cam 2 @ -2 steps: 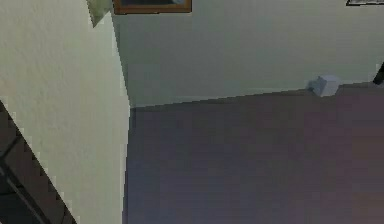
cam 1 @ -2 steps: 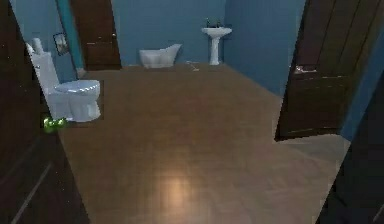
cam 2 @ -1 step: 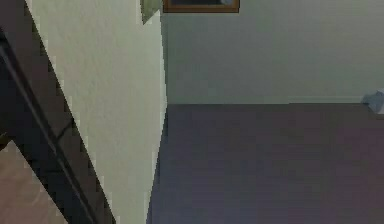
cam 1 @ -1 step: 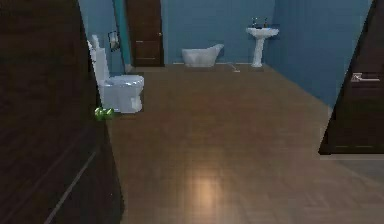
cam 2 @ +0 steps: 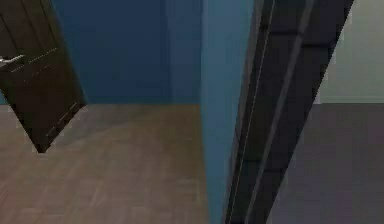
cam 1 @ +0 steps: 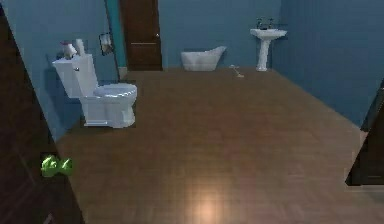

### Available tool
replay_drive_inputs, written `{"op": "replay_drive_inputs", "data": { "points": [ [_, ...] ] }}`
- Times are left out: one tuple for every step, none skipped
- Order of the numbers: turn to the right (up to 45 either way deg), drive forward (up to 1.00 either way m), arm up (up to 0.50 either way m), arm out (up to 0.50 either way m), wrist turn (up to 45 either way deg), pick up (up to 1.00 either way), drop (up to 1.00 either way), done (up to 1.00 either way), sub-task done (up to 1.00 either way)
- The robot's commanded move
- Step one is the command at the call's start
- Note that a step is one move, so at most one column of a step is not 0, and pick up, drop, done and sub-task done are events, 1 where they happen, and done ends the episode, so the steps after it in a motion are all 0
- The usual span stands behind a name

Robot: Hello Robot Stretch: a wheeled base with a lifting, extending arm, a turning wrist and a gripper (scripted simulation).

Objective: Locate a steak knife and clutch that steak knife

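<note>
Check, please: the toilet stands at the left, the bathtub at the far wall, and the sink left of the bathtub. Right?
Not quite: the forward view shows the sink right of the bathtub, not left. The toilet and bathtub are placed as you say.

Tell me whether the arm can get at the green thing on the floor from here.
Probably not. The green thing lies at the forward view's lower left, while the arm's side faces a blue wall and a dark door frame. The base would likely need turning first.
</note>
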Motion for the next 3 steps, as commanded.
{"op": "replay_drive_inputs", "data": {
  "points": [
    [36.0, 0.00, 0.00, 0.00, 0.0, 0.00, 0.00, 0.00, 0.00],
    [0.0, 0.10, 0.00, 0.00, 0.0, 0.00, 0.00, 0.00, 0.00],
    [-15.0, 0.00, 0.00, 0.00, 0.0, 0.00, 0.00, 0.00, 0.00]
  ]
}}
